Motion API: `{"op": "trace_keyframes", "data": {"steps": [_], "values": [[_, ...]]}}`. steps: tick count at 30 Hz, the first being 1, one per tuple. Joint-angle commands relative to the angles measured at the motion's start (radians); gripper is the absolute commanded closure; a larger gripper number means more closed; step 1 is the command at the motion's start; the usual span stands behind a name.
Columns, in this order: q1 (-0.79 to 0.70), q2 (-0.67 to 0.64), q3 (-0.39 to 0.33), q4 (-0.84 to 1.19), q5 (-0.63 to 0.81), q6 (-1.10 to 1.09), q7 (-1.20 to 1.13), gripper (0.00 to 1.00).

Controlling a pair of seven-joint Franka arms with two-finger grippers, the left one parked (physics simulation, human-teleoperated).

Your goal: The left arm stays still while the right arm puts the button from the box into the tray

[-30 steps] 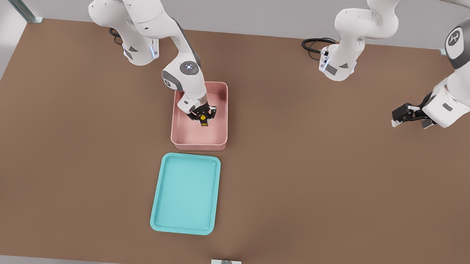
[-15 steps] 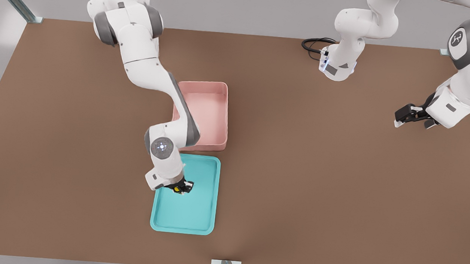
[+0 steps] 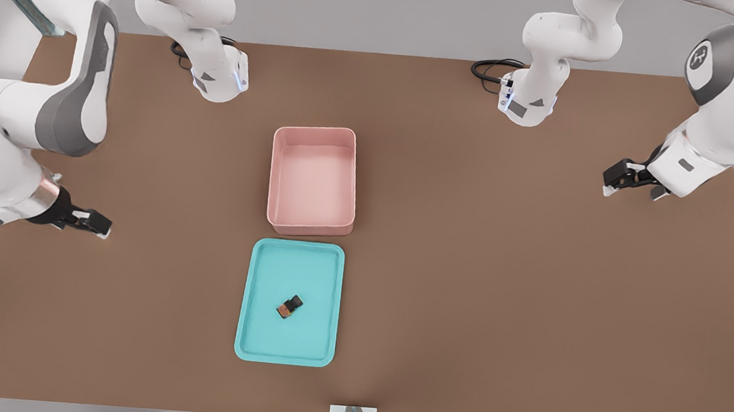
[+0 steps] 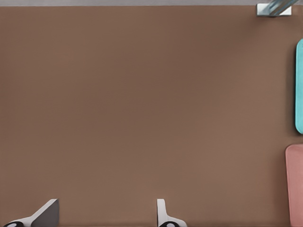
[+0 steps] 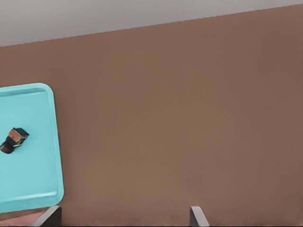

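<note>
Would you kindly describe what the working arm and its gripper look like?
The right arm is white, rounded and jointed, with grey joint covers and a shiny copper-coloured collar at the wrist. Its gripper, off the front view's left of the tray, is small and black.

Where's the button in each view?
Front view: button lies on its side in the tray, below the box; the hand is at the front view's left.
Right wrist view: button, in the tray.
Left wrist view: not visible.
Shared landmark: the tray.

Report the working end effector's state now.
Right arm's end effector: open, holding nothing, over the table at the front view's left, clear of the tray. The button lies in the tray.
</note>
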Motion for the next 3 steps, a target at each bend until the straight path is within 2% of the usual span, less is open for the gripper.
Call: {"op": "trace_keyframes", "data": {"steps": [1, 3], "values": [[0.01, 0.01, 0.004, 0.001, 0.011, -0.139, -0.533, 0.0], [0.0, 0.017, 0.004, 0.001, 0.011, -0.139, -0.533, 0.0]]}}
